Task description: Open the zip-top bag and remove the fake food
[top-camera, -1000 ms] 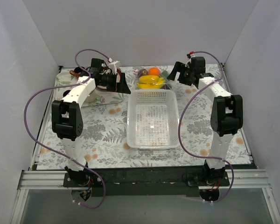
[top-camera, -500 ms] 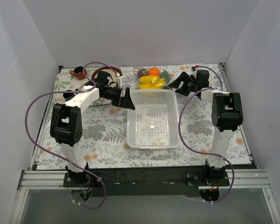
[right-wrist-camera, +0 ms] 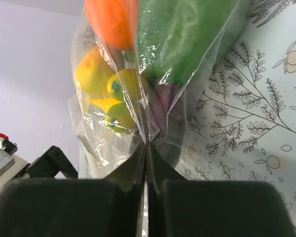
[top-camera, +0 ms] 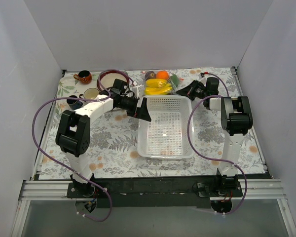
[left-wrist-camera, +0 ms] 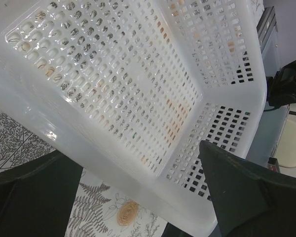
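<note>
The clear zip-top bag (top-camera: 160,85) lies at the far middle of the table, just behind the basket. Inside it is the fake food (top-camera: 158,84): yellow bananas, an orange and green and purple pieces. The right wrist view shows the bag (right-wrist-camera: 101,133) close up, holding an orange piece (right-wrist-camera: 113,19), a green piece (right-wrist-camera: 182,34) and yellow pieces (right-wrist-camera: 93,74). My right gripper (right-wrist-camera: 147,145) is shut on a pinch of the bag's film at its right end (top-camera: 181,91). My left gripper (top-camera: 142,107) is open at the basket's far-left corner, with the rim between its fingers (left-wrist-camera: 246,197).
The white perforated basket (top-camera: 187,143) sits mid-table between the arms; its rim (left-wrist-camera: 153,182) fills the left wrist view. A brown cup (top-camera: 83,77) and two more cups (top-camera: 91,93) stand at the far left. Purple cables loop beside both arms.
My right gripper dropped to the bag's right end and shut on its film. My left gripper swung right to the basket's corner, and the basket shifted slightly right.
</note>
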